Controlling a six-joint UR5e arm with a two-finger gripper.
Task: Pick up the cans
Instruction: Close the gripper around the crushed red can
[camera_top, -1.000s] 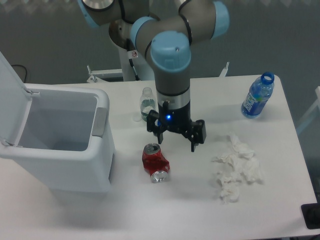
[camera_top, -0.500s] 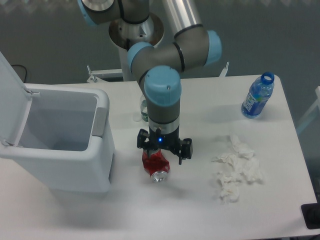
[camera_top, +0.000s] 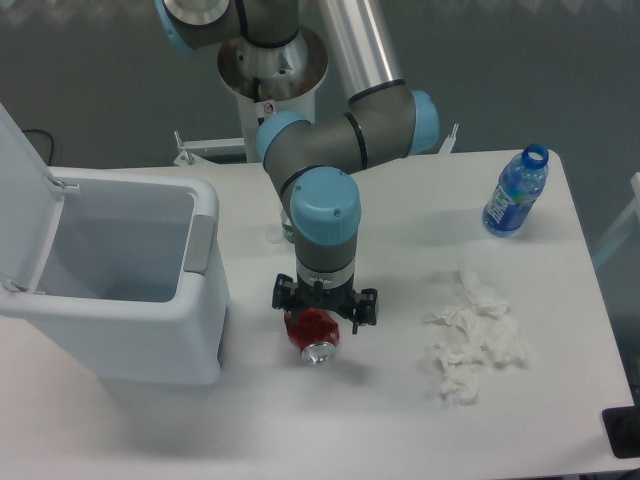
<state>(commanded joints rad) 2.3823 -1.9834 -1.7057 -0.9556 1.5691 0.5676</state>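
- A robotics lab or test room: a grey and light-blue jointed robot arm (camera_top: 330, 150) stands on a pedestal behind a plain white table (camera_top: 400, 420).
- Dark grey bare wall (camera_top: 520, 60) behind.
- A white open-lidded plastic bin (camera_top: 130, 290) sits staged on the table.

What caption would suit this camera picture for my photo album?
Robot arm lowers its open pincer over a dented red can lying on the white table, beside an open bin.

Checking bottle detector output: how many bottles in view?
1 clearly: blue bottle at the table's far right corner. Another could be hidden behind the arm.
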